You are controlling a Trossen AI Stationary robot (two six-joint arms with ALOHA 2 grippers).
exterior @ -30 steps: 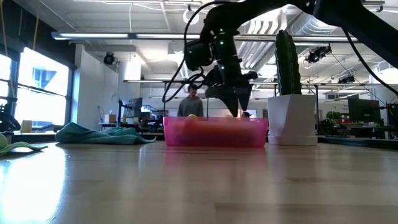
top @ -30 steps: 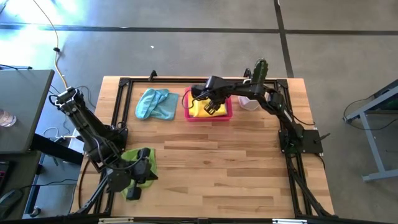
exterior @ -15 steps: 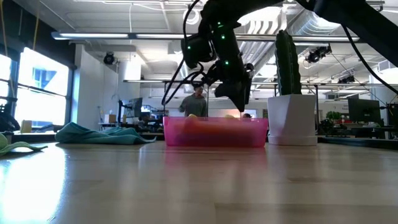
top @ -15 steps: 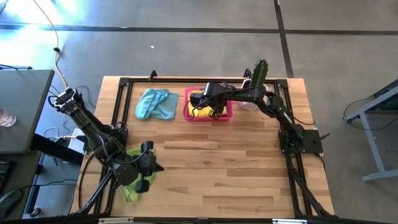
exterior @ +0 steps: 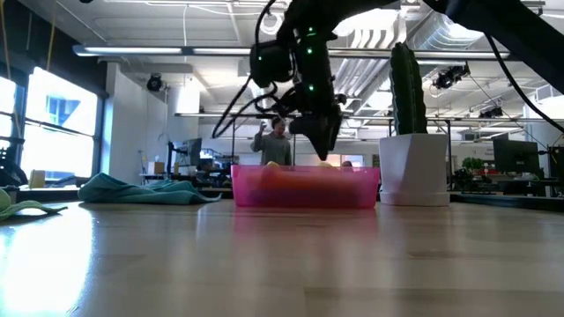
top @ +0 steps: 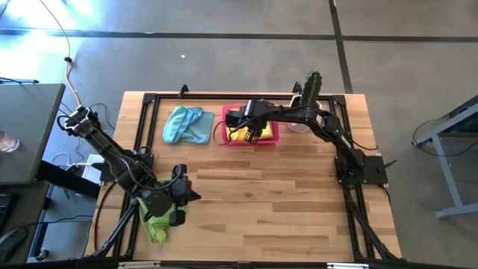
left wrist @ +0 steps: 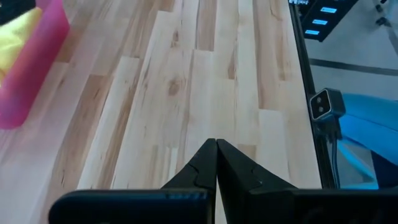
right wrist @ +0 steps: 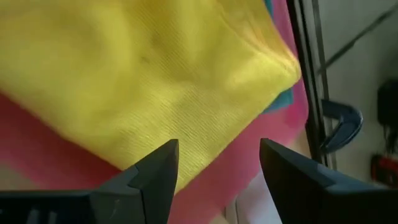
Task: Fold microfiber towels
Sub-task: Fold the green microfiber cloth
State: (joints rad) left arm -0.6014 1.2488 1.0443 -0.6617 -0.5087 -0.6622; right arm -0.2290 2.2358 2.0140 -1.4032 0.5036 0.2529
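As the right gripper [right wrist: 214, 165] is over the yellow towel [right wrist: 143, 81] — jaws spread, empty — we're judging a pick imminent; left gripper [left wrist: 216, 163] pressed shut.

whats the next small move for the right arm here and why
Probably lower the right gripper a little and close on the yellow towel. Its fingers stand open just above the cloth, which lies in the pink tray not yet grasped. The left gripper is shut over bare wood.
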